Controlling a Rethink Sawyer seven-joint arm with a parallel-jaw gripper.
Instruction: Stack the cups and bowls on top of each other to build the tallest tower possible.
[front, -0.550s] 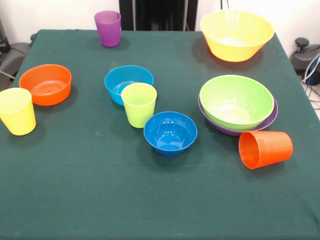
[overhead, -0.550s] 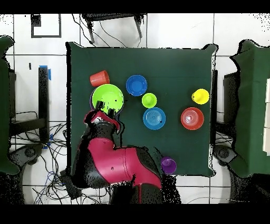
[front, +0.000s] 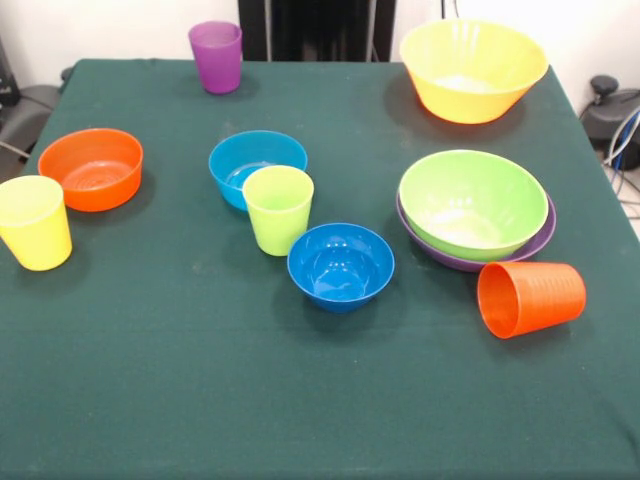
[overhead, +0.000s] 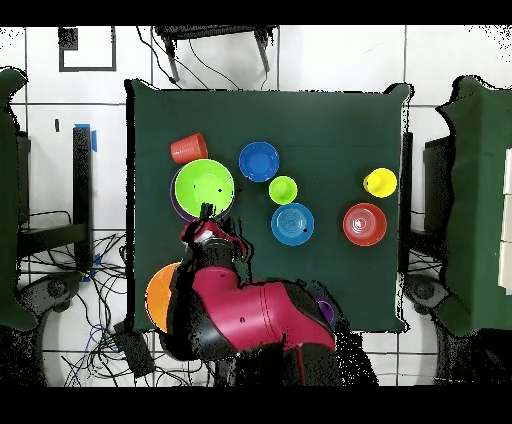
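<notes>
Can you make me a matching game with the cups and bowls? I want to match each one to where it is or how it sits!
Things:
1. orange cup
2. lime green bowl
3. purple cup
4. yellow cup

Places or states:
A. upright at the table's left edge in the front view
B. lying on its side
C. nested inside the purple bowl
D. upright at the far edge, close to the robot's pedestal

Pairs: 1-B, 2-C, 3-D, 4-A
</notes>
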